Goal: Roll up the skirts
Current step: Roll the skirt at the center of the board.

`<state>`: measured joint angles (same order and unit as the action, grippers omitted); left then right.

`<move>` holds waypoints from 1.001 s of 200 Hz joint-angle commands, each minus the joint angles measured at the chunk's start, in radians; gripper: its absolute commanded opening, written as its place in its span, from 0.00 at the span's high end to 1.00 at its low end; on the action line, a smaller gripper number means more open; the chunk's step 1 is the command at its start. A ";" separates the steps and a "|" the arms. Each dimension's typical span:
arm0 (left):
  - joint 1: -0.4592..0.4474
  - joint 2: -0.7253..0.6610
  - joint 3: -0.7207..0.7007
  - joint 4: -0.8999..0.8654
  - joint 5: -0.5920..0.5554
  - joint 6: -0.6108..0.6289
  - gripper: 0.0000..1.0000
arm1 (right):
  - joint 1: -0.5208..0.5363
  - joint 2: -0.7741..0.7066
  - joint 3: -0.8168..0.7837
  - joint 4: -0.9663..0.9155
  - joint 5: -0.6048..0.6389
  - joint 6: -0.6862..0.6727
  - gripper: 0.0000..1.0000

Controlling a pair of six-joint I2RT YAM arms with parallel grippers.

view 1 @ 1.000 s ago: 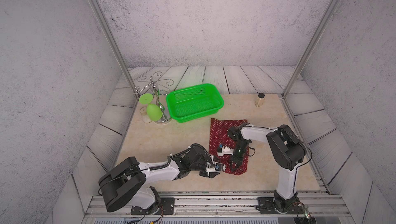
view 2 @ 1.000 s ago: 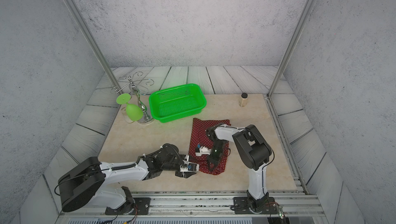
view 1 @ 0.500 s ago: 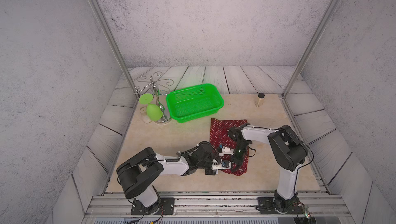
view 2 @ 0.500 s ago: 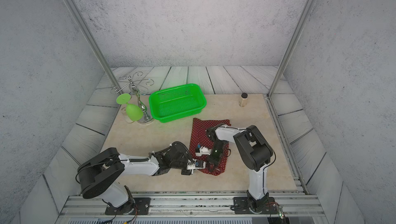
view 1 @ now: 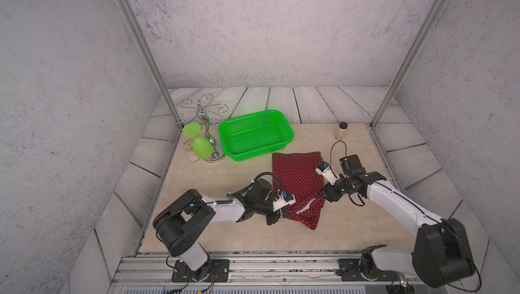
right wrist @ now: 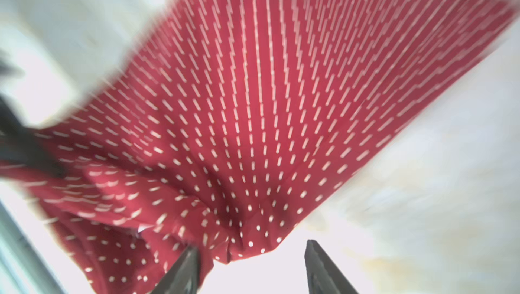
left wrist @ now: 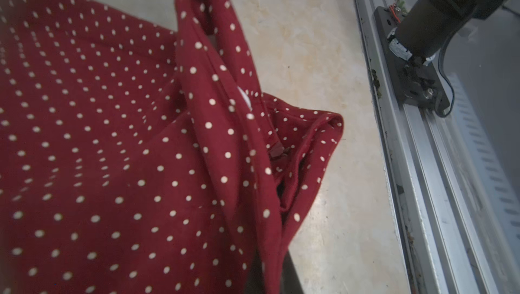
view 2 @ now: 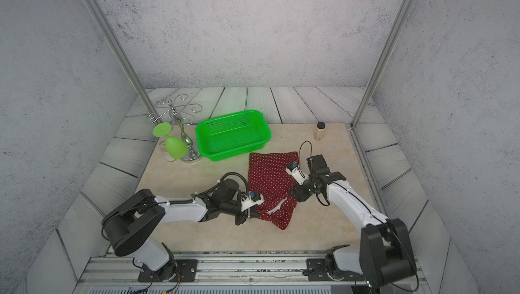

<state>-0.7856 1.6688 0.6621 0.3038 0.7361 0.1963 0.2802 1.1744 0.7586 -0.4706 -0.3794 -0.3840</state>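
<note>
The skirt [view 1: 295, 174] [view 2: 267, 174] is dark red with white dots and lies right of the middle of the table. Its near end is bunched, and a strip of white lining shows there. My left gripper [view 1: 277, 216] [view 2: 247, 218] is shut on the skirt's near left edge. In the left wrist view a taut fold of the skirt [left wrist: 219, 109] runs down between the dark fingers [left wrist: 292, 275]. My right gripper [view 1: 323, 194] [right wrist: 251, 247] stands open at the skirt's right edge. Its fingertips [right wrist: 311, 246] are apart, with the cloth's corner [right wrist: 253, 239] just beyond them.
A green basket [view 1: 254, 135] stands behind the skirt. A metal stand with a green glass [view 1: 201, 143] is at the back left. A small jar [view 1: 342, 131] is at the back right. A metal rail [view 1: 253, 261] [left wrist: 422, 166] runs along the front edge.
My left gripper has shut on the skirt's near edge. My right gripper has opened and risen, moving toward the back of the table.
</note>
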 commanded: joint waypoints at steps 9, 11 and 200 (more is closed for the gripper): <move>0.086 0.119 0.141 -0.173 0.217 -0.233 1.00 | 0.097 -0.213 -0.168 0.260 -0.133 -0.263 0.37; 0.092 0.126 0.150 -0.180 0.221 -0.244 1.00 | 0.104 -0.222 -0.177 0.267 -0.134 -0.278 0.36; 0.289 -0.001 0.077 -0.021 0.163 -0.588 0.49 | 0.436 0.398 0.031 0.055 0.154 -0.503 0.92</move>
<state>-0.5884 1.8240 0.8520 0.1009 0.9936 -0.3031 0.7403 1.5551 0.7334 -0.1867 -0.1741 -0.9226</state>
